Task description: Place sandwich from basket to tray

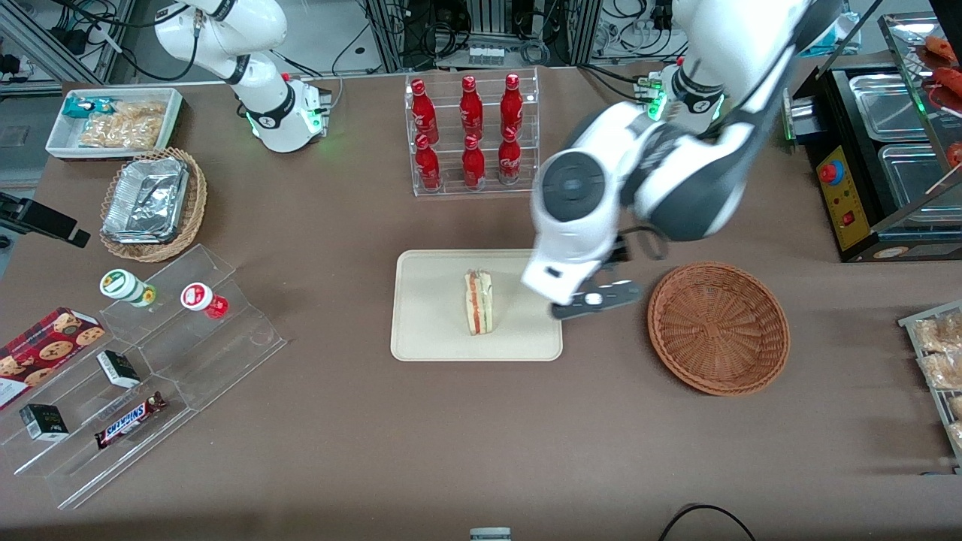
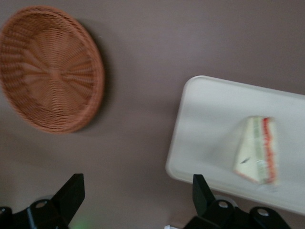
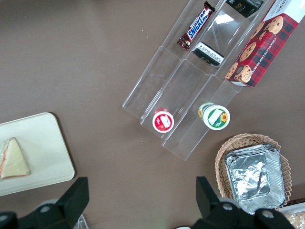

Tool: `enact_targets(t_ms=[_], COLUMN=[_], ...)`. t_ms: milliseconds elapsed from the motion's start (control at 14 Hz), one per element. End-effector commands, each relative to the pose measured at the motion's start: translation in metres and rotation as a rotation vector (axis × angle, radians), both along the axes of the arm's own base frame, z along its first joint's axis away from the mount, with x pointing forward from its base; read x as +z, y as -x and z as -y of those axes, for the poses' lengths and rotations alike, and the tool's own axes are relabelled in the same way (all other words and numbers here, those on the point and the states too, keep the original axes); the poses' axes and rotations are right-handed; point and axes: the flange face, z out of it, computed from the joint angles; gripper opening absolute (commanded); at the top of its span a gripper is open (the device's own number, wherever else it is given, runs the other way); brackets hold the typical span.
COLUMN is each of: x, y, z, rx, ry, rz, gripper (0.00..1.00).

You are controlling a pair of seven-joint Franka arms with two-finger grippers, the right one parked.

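The sandwich (image 1: 479,302) stands on its edge in the middle of the cream tray (image 1: 428,330), red and green filling showing. It also shows in the left wrist view (image 2: 257,149) on the tray (image 2: 214,124), and in the right wrist view (image 3: 13,160). The reddish-brown basket (image 1: 718,327) is empty and sits beside the tray, toward the working arm's end; the left wrist view also shows the basket (image 2: 50,67). My left gripper (image 1: 595,297) hangs above the table between tray and basket, by the tray's edge. The gripper (image 2: 137,188) is open and empty.
A clear rack of red bottles (image 1: 473,131) stands farther from the front camera than the tray. A black appliance (image 1: 872,150) and a pastry rack (image 1: 939,361) sit toward the working arm's end. Acrylic snack steps (image 1: 143,361), a foil-filled wicker basket (image 1: 154,203) and a white bin (image 1: 113,120) lie toward the parked arm's end.
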Motion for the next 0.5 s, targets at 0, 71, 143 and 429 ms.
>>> enact_targets(t_ms=[0,71,143,429], x=[0.015,0.022,0.031,0.062], y=[0.010,0.019,0.029,0.039], z=[-0.098,-0.115,-0.129,-0.219], rx=[-0.048,-0.073,-0.077,-0.090], ry=[-0.006,-0.001,-0.020,0.048], rz=[-0.076,-0.090,-0.093,-0.160], gripper=[1.00,1.00,1.00,1.00])
